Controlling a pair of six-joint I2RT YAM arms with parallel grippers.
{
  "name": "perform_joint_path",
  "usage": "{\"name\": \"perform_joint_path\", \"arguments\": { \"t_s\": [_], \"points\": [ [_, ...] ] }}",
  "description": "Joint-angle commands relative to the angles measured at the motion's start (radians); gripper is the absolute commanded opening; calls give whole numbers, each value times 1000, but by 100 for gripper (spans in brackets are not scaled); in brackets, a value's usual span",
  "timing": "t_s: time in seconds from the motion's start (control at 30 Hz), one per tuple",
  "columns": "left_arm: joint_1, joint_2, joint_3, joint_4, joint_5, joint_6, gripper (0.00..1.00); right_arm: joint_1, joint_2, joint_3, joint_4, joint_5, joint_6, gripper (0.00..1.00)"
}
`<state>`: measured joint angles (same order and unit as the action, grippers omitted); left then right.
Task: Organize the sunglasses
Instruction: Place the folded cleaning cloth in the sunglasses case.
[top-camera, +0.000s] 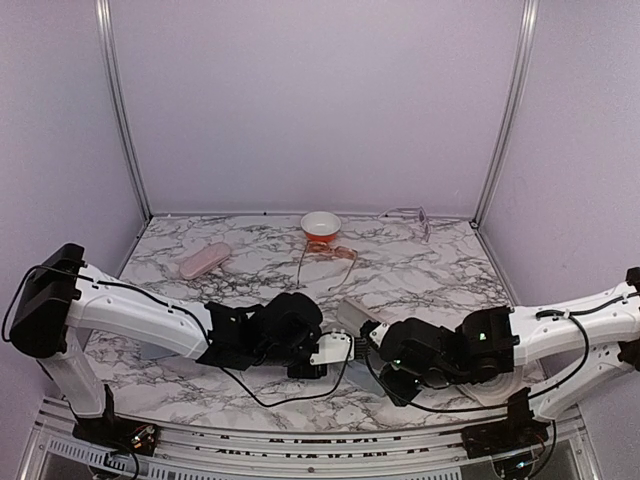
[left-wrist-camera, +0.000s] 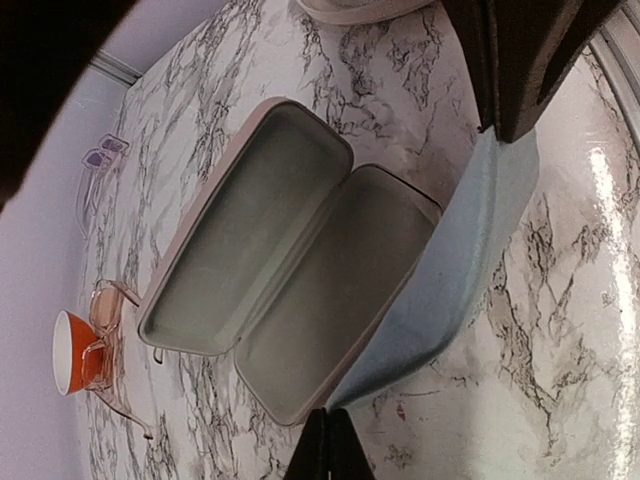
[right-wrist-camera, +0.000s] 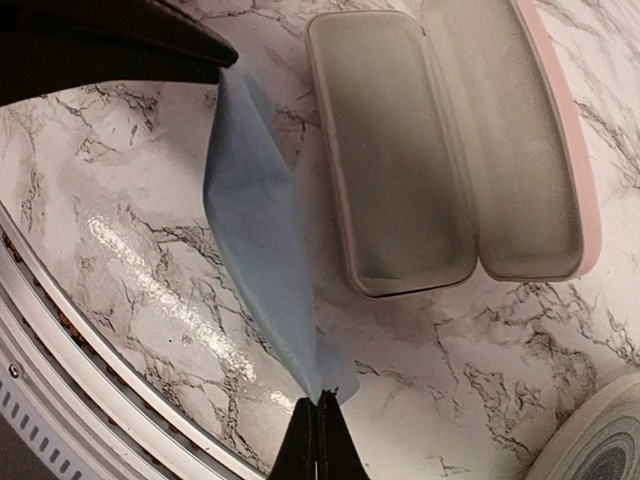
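Observation:
A light blue cloth (left-wrist-camera: 455, 265) hangs stretched between my two grippers above the marble table. My left gripper (left-wrist-camera: 328, 412) is shut on one corner of it, and my right gripper (right-wrist-camera: 320, 398) is shut on the opposite corner. Just beyond the cloth an open pink case (left-wrist-camera: 290, 260) lies with its grey lining up and nothing in it. The orange-tinted sunglasses (top-camera: 335, 252) lie beside a small bowl (top-camera: 320, 225) at the back. The pale sunglasses (top-camera: 410, 214) rest by the back wall.
A closed pink case (top-camera: 203, 262) lies at the back left. The metal rail of the table's near edge (right-wrist-camera: 60, 330) runs close under the cloth. Both arms meet low over the front middle of the table.

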<state>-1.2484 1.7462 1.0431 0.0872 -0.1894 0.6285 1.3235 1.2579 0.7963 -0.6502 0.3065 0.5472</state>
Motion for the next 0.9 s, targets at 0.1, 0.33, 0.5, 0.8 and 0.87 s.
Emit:
{"name": "perform_joint_path", "arguments": {
  "t_s": [0.1,0.33,0.5,0.8,0.87],
  "points": [
    [43,22,81,-26,14,57,0,-69,-22,56,-37,65,2,0],
    [92,76,155,-27,19,67,0,-117,-14,66,-38,97,-25,0],
    [113,121,204,-26,22,74,0,-126,32,84,-37,123,-26,0],
    [138,170,250,-23,23,83,0,-155,91,104,-4,138,-59,0],
    [142,179,258,-23,21,84,0,-167,101,109,5,136,-71,0]
  ]
}}
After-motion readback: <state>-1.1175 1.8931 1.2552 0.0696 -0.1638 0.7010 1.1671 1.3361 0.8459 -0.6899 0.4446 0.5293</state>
